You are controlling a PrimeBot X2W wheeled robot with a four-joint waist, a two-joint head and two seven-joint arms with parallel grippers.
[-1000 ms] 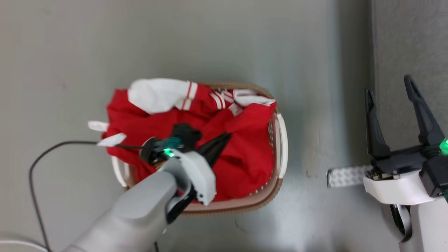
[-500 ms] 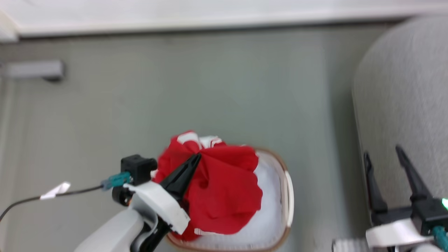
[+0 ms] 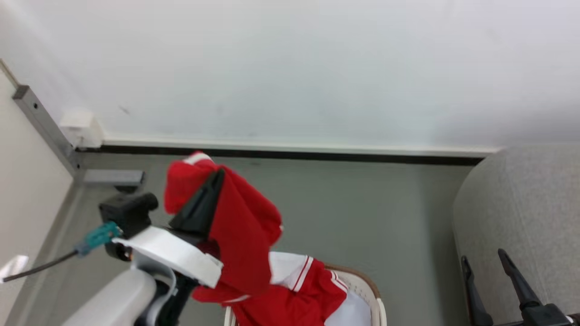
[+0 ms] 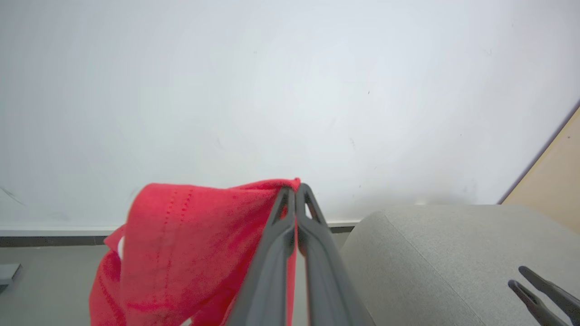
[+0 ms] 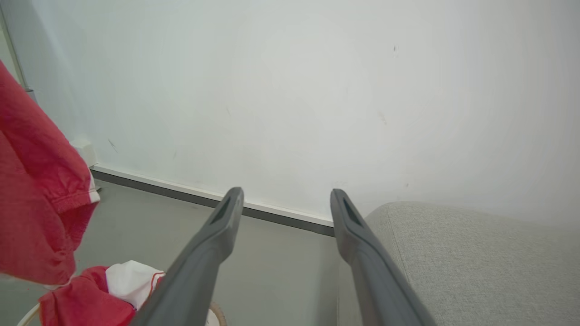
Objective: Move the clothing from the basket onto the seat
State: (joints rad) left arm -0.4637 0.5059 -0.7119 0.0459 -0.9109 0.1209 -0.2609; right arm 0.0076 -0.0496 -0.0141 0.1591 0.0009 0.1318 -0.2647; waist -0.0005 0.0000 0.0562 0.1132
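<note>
The red clothing (image 3: 240, 235) hangs from my left gripper (image 3: 217, 174), which is shut on a fold of it, raised well above the basket (image 3: 369, 290). Its lower part, with white panels and striped trim, still trails into the basket at the head view's bottom edge. From the left wrist the two fingers are pressed together on the clothing (image 4: 181, 244) at the gripper (image 4: 295, 188). The light grey seat (image 3: 521, 217) stands to the right. My right gripper (image 3: 482, 260) is open and empty in front of the seat (image 5: 476, 267); its own camera shows the right gripper (image 5: 286, 197), with the clothing (image 5: 36, 199) at far left.
A white wall (image 3: 290, 68) with a dark baseboard runs behind. A grey bracket and white box (image 3: 81, 129) sit in the left corner. Grey floor (image 3: 362, 213) lies between basket and seat. A black cable (image 3: 41, 267) trails from the left wrist.
My left gripper has lifted the clothing up out of the basket, leaving only its tail inside. The head camera has tilted up, bringing the wall and more of the seat into view.
</note>
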